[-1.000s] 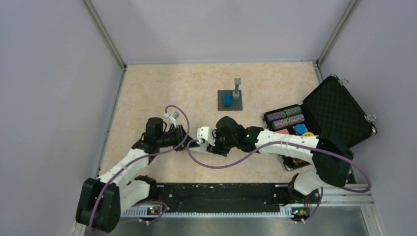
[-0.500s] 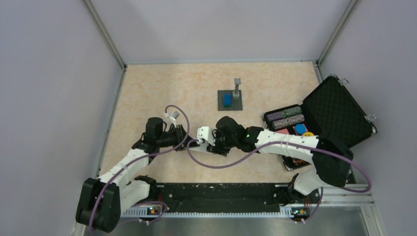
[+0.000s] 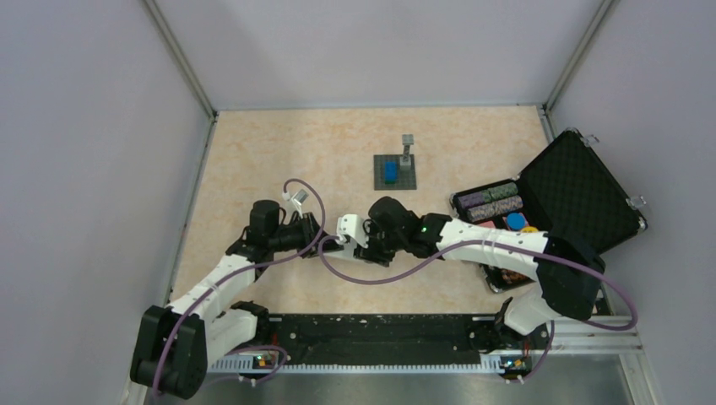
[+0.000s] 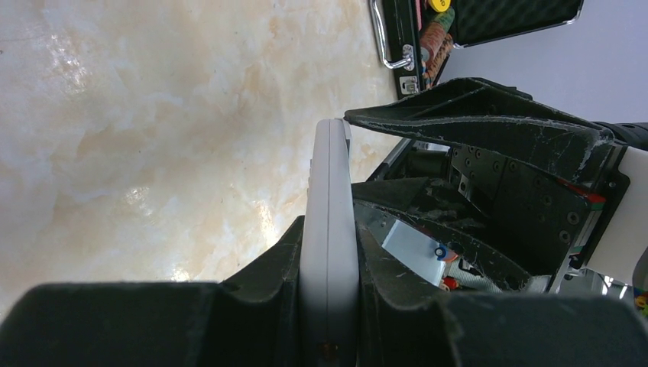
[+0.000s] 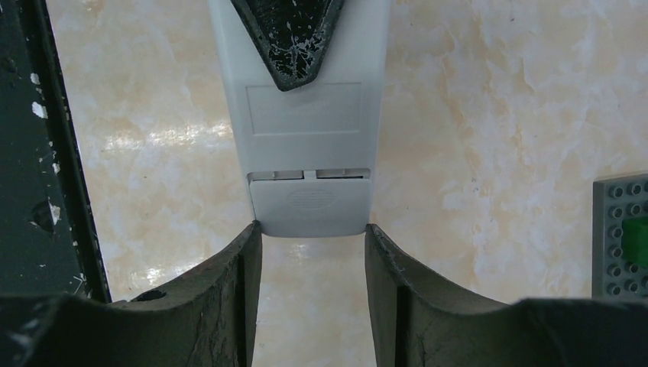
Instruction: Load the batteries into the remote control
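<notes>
The white remote control (image 4: 328,229) hangs above the table between both arms, its plain back toward the right wrist camera. My left gripper (image 4: 328,256) is shut on its broad faces, and one left finger (image 5: 289,38) lies across the back. My right gripper (image 5: 312,229) has its fingertips pressed on the two corners of the end that carries the battery cover (image 5: 309,205). A thin gap shows along the cover's upper edge. In the top view the two grippers meet at mid-table, left (image 3: 314,234) and right (image 3: 339,240). The batteries are out of view.
A grey square plate with a blue block (image 3: 395,171) lies farther back on the table. An open black case (image 3: 583,190) holding poker chips (image 3: 494,202) stands at the right. Enclosure walls close in the left, back and right sides.
The right forearm has risen very slightly. Both grippers keep the same hold on the remote control.
</notes>
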Robot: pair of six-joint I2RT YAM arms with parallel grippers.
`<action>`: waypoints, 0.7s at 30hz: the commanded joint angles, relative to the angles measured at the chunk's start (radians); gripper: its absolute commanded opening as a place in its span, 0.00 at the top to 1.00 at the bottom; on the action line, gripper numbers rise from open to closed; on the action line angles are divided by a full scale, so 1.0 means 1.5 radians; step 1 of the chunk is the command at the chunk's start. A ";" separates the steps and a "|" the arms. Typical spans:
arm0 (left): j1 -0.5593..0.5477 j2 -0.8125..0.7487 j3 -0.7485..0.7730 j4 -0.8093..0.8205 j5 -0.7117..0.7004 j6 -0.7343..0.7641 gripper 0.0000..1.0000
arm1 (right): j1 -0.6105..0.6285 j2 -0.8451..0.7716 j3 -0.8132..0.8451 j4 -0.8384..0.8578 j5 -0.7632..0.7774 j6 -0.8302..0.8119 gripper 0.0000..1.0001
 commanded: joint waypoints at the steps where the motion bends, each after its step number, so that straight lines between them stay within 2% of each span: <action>1: -0.005 -0.007 0.037 0.048 0.079 -0.013 1.00 | 0.008 0.006 0.040 0.038 -0.013 0.009 0.59; 17: -0.006 0.003 0.042 0.058 0.096 -0.019 1.00 | 0.008 0.000 0.077 -0.005 -0.018 0.011 0.57; 21: -0.005 0.003 0.034 0.092 0.106 -0.042 1.00 | 0.009 -0.001 0.073 -0.006 -0.014 0.015 0.57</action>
